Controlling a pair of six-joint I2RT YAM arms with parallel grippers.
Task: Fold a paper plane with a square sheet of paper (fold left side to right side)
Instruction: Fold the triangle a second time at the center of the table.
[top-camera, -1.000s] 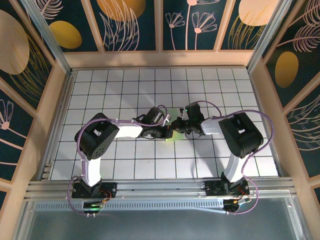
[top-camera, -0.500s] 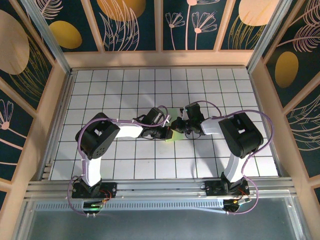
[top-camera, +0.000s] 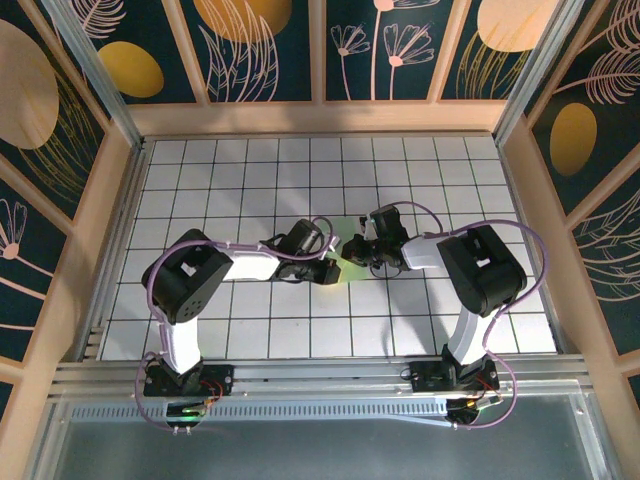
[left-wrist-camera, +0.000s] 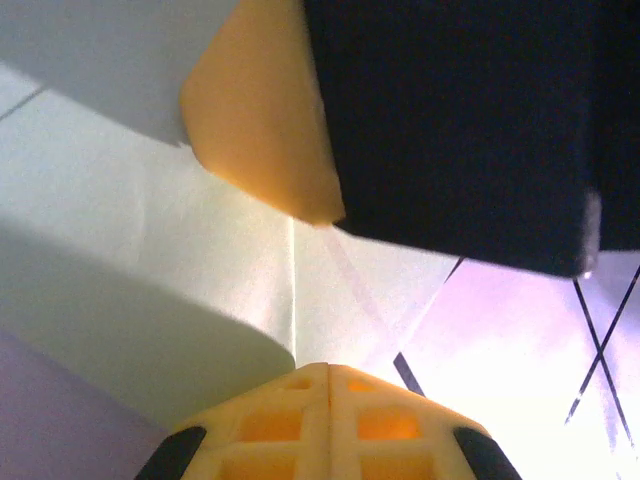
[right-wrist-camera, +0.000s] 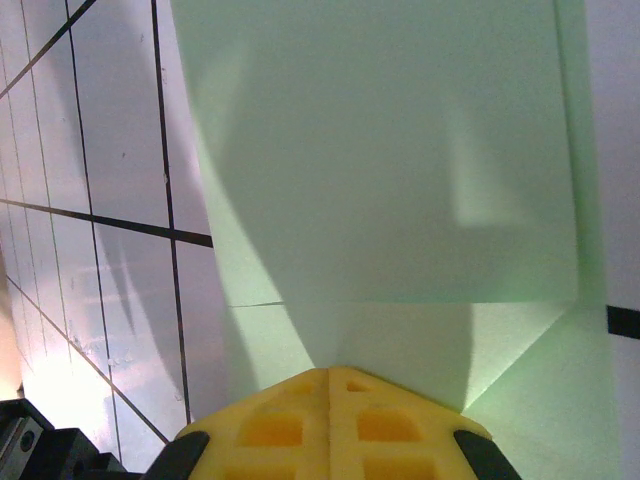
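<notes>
Both grippers closed, tips down on the paper (top-camera: 346, 229) at about the centre of the table (top-camera: 200, 180).
Top view: left gripper (top-camera: 328, 270) and right gripper (top-camera: 358, 250) meet nose to nose over the pale-green sheet, which lies well off every table edge; only slivers of green show past the arms. Left wrist view: yellow fingers (left-wrist-camera: 270, 430) pressed together, tip at a crease in the paper, with the right gripper's orange finger (left-wrist-camera: 260, 130) and black body just ahead. Right wrist view: fingers (right-wrist-camera: 270, 430) together too, tip on the paper, a straight-edged folded flap ahead, a diagonal crease at the lower right. Cannot tell whether either pinches the sheet.
</notes>
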